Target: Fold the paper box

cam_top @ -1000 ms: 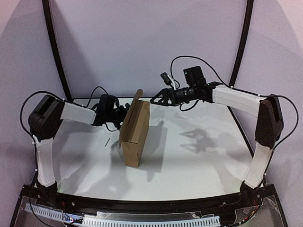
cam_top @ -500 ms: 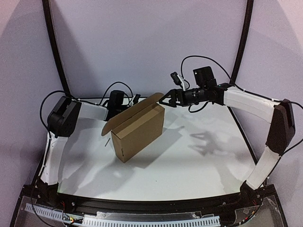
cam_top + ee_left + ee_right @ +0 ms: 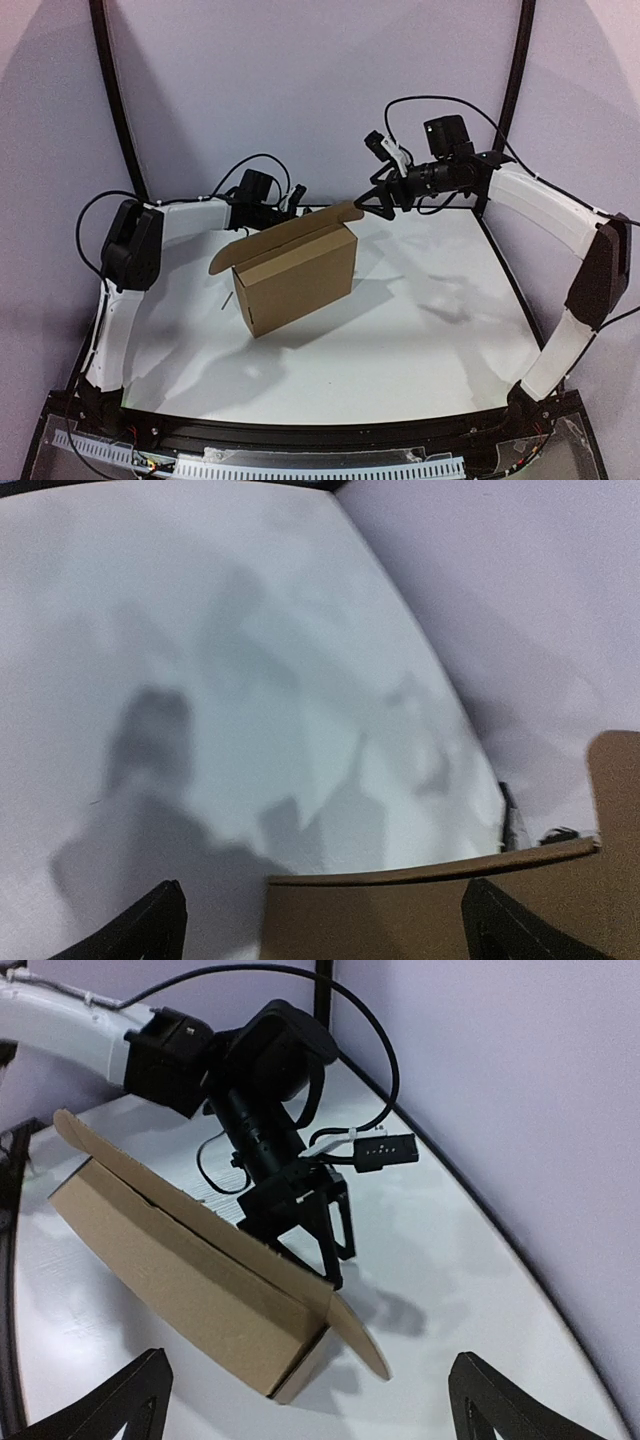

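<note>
The paper box (image 3: 296, 277) stands on the white table (image 3: 430, 330), its long brown side towards the arms. Its lid (image 3: 285, 228) is raised and small flaps stick out at both ends. My left gripper (image 3: 295, 204) is open behind the back left of the lid. In the left wrist view the lid's edge (image 3: 430, 872) lies between the wide-apart fingers (image 3: 160, 920). My right gripper (image 3: 373, 203) hangs open just beyond the box's right end flap, touching nothing. The right wrist view shows the box (image 3: 170, 1270), its end flap (image 3: 358, 1340) and the left gripper (image 3: 340, 1265) behind the lid.
Black frame posts (image 3: 118, 110) and a purple backdrop close off the back and sides. The straight rear edge of the table (image 3: 440, 212) runs right behind both grippers. A small dark mark (image 3: 228, 300) lies left of the box. Cables loop over both wrists.
The box has swung from end-on to broadside, with its lid now raised. The left gripper went back and right behind it; the right gripper rose and drew rightward.
</note>
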